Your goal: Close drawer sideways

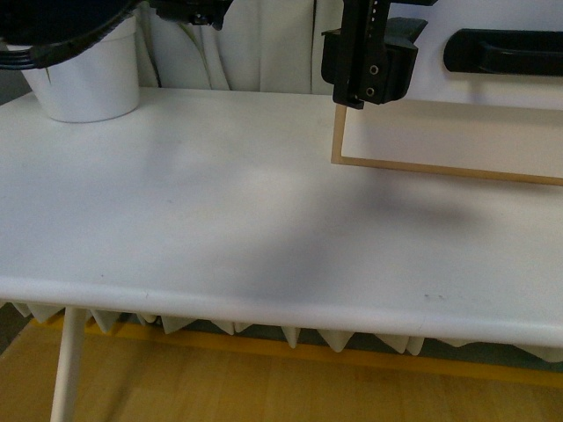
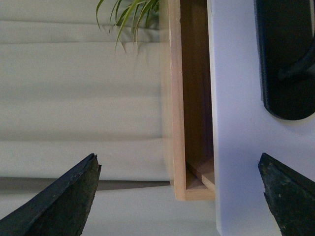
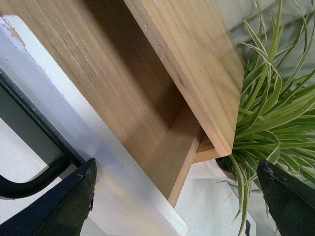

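Observation:
The drawer (image 1: 440,88) is a white flat front with a black bar handle (image 1: 501,50), in a light wood frame (image 1: 338,132) at the back right of the table. It stands pulled out. In the left wrist view its front (image 2: 236,123) stands off the frame (image 2: 177,98), with the handle (image 2: 285,59) beside it. A black gripper (image 1: 369,66), apparently my left, hangs at the drawer's left edge. My left gripper (image 2: 178,162) is open and empty. My right gripper (image 3: 176,167) is open and empty near the drawer's wooden side (image 3: 162,147) and handle (image 3: 29,182).
A plain white front (image 1: 449,136) sits below the drawer. A white pot (image 1: 88,75) stands at the table's (image 1: 220,229) back left. A striped green plant (image 3: 275,118) shows past the frame. A pale curtain (image 2: 74,88) hangs behind.

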`<state>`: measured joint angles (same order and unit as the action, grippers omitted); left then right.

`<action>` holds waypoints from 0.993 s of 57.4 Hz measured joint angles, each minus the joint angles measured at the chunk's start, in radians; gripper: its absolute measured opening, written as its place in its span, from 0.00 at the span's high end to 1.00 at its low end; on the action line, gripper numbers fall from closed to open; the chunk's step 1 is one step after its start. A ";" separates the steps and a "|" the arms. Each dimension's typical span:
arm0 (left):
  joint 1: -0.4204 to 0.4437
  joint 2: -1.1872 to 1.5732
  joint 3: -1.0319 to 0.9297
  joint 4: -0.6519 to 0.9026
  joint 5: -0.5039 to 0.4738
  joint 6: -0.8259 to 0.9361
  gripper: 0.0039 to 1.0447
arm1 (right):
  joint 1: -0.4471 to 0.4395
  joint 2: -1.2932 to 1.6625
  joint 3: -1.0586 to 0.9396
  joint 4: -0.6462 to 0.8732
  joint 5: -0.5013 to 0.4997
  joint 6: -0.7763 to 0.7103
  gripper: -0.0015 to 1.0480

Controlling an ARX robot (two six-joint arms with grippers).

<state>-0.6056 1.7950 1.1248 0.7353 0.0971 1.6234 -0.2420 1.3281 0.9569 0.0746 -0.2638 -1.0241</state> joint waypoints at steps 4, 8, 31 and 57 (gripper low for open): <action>0.004 0.023 0.026 -0.002 0.001 0.007 0.06 | -0.003 0.019 0.011 0.014 0.006 0.002 0.09; 0.011 0.060 0.074 -0.003 0.000 0.018 0.06 | -0.008 0.060 0.038 0.039 0.024 0.008 0.09; 0.023 0.270 0.368 -0.076 -0.019 0.040 0.06 | -0.029 0.223 0.156 0.152 0.062 0.064 0.09; 0.018 0.380 0.555 -0.159 -0.033 0.025 0.06 | -0.029 0.317 0.199 0.224 0.100 0.147 0.09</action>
<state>-0.5873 2.1754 1.6798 0.5766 0.0643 1.6482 -0.2707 1.6447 1.1557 0.2985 -0.1638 -0.8768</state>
